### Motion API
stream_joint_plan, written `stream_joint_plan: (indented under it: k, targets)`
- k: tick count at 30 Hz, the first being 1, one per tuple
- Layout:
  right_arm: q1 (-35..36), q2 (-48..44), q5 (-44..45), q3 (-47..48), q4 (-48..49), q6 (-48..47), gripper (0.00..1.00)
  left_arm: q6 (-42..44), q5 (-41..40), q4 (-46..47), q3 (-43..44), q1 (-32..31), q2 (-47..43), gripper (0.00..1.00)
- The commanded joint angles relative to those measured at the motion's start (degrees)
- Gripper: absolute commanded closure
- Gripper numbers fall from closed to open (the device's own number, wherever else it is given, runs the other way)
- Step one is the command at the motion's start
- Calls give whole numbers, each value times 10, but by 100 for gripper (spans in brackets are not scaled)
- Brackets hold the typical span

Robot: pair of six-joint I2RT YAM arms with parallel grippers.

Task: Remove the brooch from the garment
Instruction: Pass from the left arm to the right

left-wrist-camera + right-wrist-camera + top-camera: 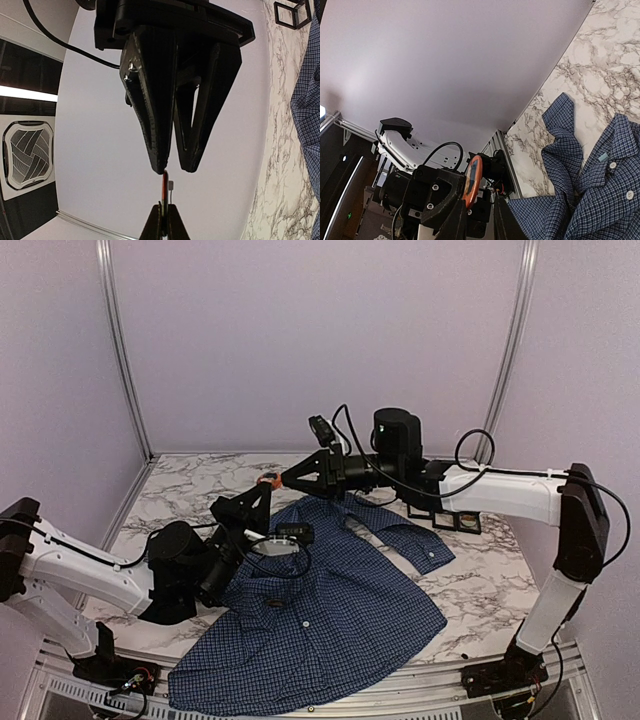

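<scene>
Brooch (266,481), off the shirt (330,620), seemed mid-handover: left gripper (163,222) pinched it; right gripper (173,165), jaws narrowly parted around it, needed closing.

Brooch (267,481) in left tool (163,212), garment (330,620) on table (485,575)

Marble-pattern table top (480,580) below jaws. Small black open-frame box (455,521) on it, right of jaws, well apart. Pale violet wall (320,340) behind jaws. Aluminium corner post (120,350) far left. In left wrist view, square ceiling vent (27,152) left of jaws.
</scene>
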Motion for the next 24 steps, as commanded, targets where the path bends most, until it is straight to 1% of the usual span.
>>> stream_joint_plan:
  k: [1,10,20,24]
  targets:
    - [-3,12,-3,27,18,15,82,-2,-17,30,17,8,13,100]
    - [-2,16,-7,26,36,29,83,-3,-13,36,24,14,31,100]
    - [0,21,-11,23,47,39,87,4,-11,51,33,19,50,100]
    - [1,22,-11,20,56,45,90,7,-10,58,32,18,57,100]
